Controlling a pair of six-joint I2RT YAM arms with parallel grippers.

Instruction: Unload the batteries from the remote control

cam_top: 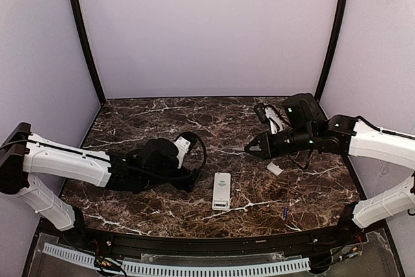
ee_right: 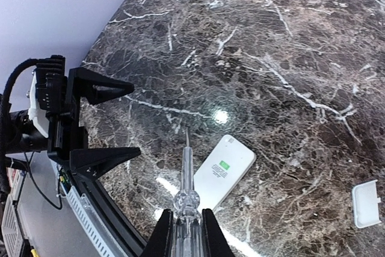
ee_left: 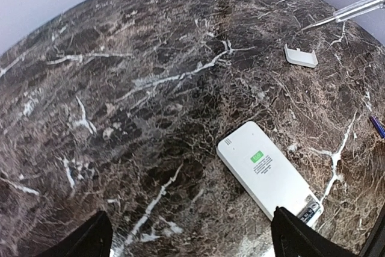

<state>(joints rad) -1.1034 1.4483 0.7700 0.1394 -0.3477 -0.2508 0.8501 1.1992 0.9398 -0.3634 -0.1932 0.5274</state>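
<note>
Marble tabletop [cam_top: 162, 121], lilac walls [cam_top: 207, 30], L hand [ee_left: 192, 242] spread, R hand [ee_right: 186, 239] pinching clear screwdriver [ee_right: 187, 173], remote control [cam_top: 222, 191] btwn

The dark brown, white-veined marble tabletop [cam_top: 162, 111] lies open across its far half and its left side, closed in by pale lilac walls [cam_top: 207, 24]. At the middle front the slim white plastic remote control [cam_top: 222, 191] lies flat. The left gripper [ee_right: 135, 120] is spread wide, low and close on its left. To the remote's right, apart from it, sit a small white rectangular cover piece [cam_top: 275, 168] and, nearer the front edge, a tiny dark blue-purple battery [cam_top: 284, 212]. The right gripper [cam_top: 249, 150], clamped on a clear-handled screwdriver [ee_right: 186, 173], hangs just beyond remote and cover, the tool's tip projecting leftward.
</note>
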